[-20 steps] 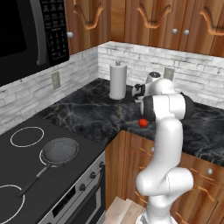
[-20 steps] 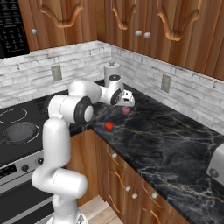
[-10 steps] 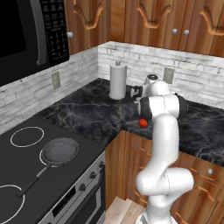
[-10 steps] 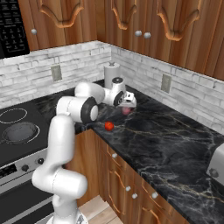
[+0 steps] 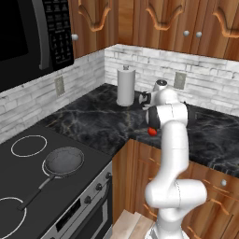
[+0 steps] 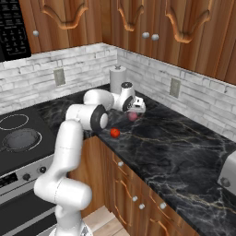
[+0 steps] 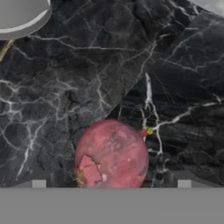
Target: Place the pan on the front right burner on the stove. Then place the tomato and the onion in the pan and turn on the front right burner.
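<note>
Gripper spread wide, empty, has reached further out over counter since a second ago, now poised directly above onion. Tomato in front of it near counter edge. Pan already on stove burner, front right. Onion pickup likely next.

A white paper towel roll stood upright on the black marble counter in the corner, beneath wooden wall cabinets. A microwave hung above, left.
</note>
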Robot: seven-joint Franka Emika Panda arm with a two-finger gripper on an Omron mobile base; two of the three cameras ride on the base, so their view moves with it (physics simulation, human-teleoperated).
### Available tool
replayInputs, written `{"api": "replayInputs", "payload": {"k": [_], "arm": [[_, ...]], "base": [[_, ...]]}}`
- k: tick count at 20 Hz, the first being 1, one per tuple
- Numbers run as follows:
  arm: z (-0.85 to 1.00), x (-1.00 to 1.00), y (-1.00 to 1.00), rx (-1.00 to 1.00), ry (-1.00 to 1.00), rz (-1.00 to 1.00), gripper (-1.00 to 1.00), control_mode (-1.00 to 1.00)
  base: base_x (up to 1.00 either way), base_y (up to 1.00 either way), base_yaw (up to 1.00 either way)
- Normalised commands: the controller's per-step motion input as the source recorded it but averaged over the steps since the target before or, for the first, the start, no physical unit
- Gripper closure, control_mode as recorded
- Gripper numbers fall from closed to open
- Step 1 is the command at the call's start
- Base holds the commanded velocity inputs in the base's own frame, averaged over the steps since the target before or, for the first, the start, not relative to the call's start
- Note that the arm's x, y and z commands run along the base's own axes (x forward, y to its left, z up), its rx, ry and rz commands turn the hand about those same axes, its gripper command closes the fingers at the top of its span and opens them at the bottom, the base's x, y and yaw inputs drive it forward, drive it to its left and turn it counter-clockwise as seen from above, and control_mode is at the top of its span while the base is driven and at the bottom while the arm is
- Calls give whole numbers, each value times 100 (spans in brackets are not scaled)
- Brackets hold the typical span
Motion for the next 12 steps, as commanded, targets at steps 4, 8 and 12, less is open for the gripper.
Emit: {"api": "replayInputs", "payload": {"k": [4,8,12], "arm": [[-27,0,0,0,0,0,-100,-100],[-31,0,0,0,0,0,-100,-100],[-27,9,0,0,0,0,-100,-100]], "base": [[0,0,0],[0,0,0],[0,0,0]]}}
